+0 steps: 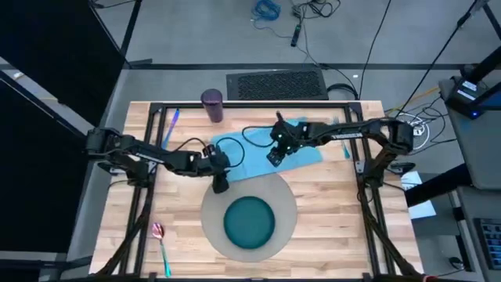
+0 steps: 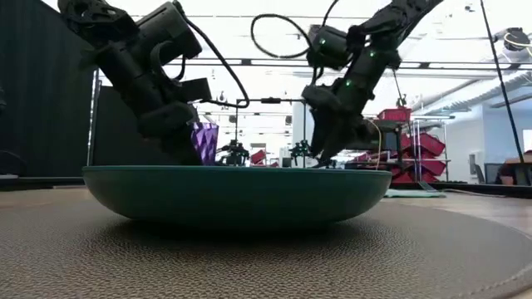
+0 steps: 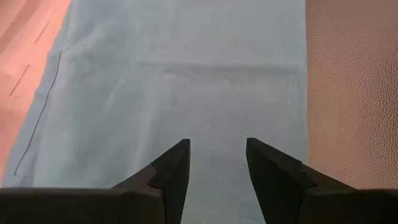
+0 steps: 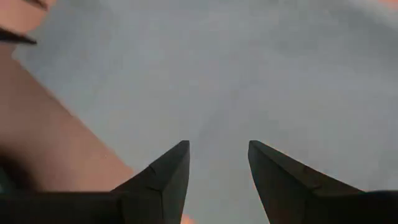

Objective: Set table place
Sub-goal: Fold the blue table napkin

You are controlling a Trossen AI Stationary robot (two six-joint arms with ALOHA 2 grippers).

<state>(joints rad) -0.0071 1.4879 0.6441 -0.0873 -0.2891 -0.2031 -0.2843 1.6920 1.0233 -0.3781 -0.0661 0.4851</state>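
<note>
One table [image 1: 329, 196] bears one round grey mat [image 1: 287, 205], one teal plate [image 1: 249, 221] at the mat's centre, one light blue napkin [image 1: 301, 153], one purple cup [image 1: 212, 106], and one spoon [image 1: 160, 241].

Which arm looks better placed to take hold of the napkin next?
Either, marginally the left: both open hands hang over the light blue napkin, but the left hand sits at its edge beside the mat.
</note>
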